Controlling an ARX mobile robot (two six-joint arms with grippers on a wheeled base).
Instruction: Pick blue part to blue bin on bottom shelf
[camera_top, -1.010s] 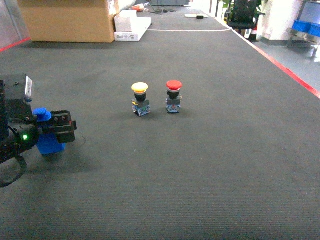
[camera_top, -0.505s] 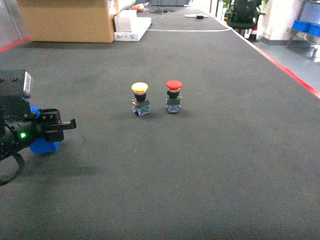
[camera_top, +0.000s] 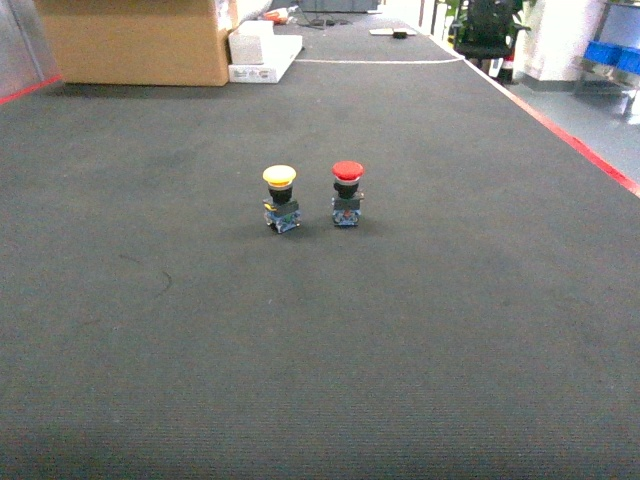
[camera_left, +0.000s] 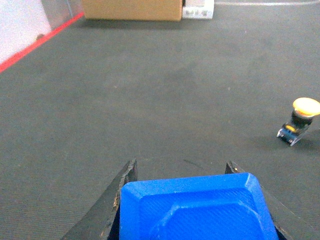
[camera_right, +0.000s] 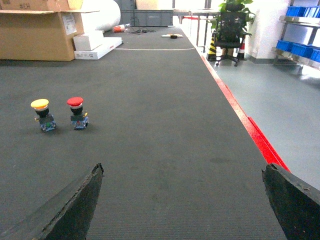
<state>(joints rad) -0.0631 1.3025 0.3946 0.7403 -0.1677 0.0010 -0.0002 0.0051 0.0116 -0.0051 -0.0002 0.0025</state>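
Slipping is the main danger: the blue part (camera_left: 197, 207) sits pinched between the left fingers (camera_left: 117, 192), well left of the yellow button (camera_left: 299, 119), the right fingers (camera_right: 75, 200) spread and empty, and a shelf in view.

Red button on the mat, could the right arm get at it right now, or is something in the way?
Probably yes. The right gripper is open and empty, and only bare mat lies between it and the red button. The yellow button stands on its far side.
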